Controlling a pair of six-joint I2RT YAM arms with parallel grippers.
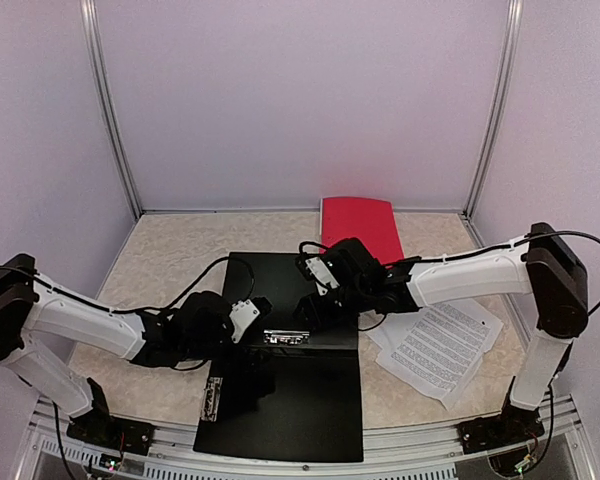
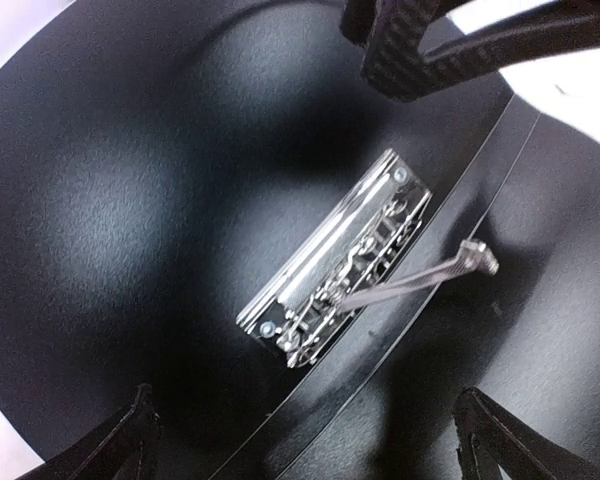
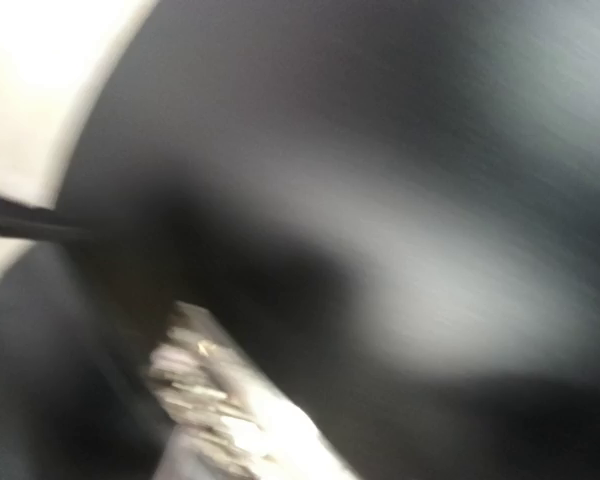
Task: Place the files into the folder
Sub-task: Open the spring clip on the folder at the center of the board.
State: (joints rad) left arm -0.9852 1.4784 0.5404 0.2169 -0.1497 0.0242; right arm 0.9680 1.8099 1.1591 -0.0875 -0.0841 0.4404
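The black folder [image 1: 280,400] lies open in the middle of the table. Its silver spring clip [image 1: 285,338] shows sharply in the left wrist view [image 2: 340,255], with its wire lever [image 2: 420,280] lifted. The files [image 1: 440,345], printed white sheets, lie loose on the table right of the folder. My left gripper [image 1: 260,312] hovers just left of the clip, open and empty, fingertips [image 2: 130,440] spread wide. My right gripper [image 1: 313,305] is just above the clip's far side; its fingers [image 2: 420,55] show at the top of the left wrist view. The right wrist view is blurred and shows the folder [image 3: 430,200] and the clip [image 3: 220,400].
A red folder [image 1: 360,225] lies at the back, behind the right arm. A second metal clip [image 1: 212,398] sits at the black folder's left edge. Frame posts [image 1: 110,110] and walls enclose the table on three sides.
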